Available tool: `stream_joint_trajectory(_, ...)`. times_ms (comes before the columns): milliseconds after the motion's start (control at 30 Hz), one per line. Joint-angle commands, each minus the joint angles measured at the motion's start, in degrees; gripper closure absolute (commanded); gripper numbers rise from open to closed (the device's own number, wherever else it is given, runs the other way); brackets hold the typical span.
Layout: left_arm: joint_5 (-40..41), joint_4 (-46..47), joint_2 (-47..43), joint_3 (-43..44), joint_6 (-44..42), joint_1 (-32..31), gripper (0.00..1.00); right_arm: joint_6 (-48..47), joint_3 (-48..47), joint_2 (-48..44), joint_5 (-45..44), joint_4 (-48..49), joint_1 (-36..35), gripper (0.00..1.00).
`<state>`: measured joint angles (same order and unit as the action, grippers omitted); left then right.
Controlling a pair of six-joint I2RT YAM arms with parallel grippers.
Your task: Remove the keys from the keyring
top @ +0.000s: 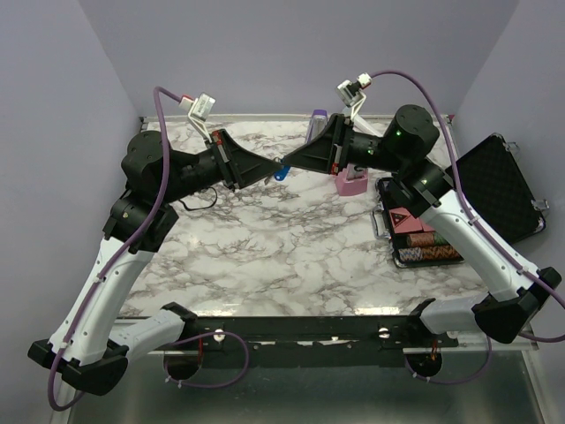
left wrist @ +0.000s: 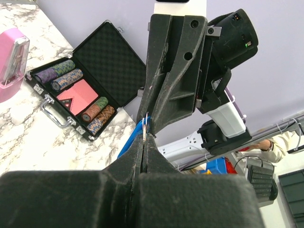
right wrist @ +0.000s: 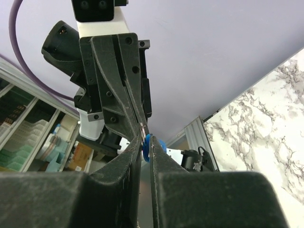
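Observation:
Both grippers meet tip to tip in the air above the back middle of the marble table (top: 265, 256). The key (top: 281, 173) is a tiny bright-blue oval head with a pale metal bit, held between the two tips. My left gripper (top: 272, 168) is shut; in the left wrist view its tips (left wrist: 144, 137) pinch a thin pale metal piece, with the blue key (left wrist: 130, 140) just beside it. My right gripper (top: 290, 162) is shut on the blue key head (right wrist: 151, 146) in the right wrist view. The ring itself is too small to make out.
A pink metronome (top: 350, 182) stands under the right gripper and a purple one (top: 317, 119) stands at the back edge. An open black case (top: 499, 190) with poker chips (top: 428, 247) lies at the right. Walls close in on the back and both sides.

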<state>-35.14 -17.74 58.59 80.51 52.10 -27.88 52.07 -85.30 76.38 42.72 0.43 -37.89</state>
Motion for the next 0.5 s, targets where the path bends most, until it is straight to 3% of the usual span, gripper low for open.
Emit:
stream_joint_trajectory(0,-0.46,-1.77,-0.84,-0.18,-1.64,0.02,1.00,-0.22,-1.72,0.53,0.70,1.51,-0.34,0.85)
stream_joint_trajectory(200,-0.37,-2.74,-1.37,-0.53,-2.35,0.02,1.00,-0.83,-1.19,0.35,2.02,-0.33,-0.26,0.99)
stream_joint_trajectory(467,-1.16,-4.06,-0.32,0.26,-3.31,-0.07,1.00,-1.80,-1.01,-0.18,4.74,-3.67,-0.34,0.99)
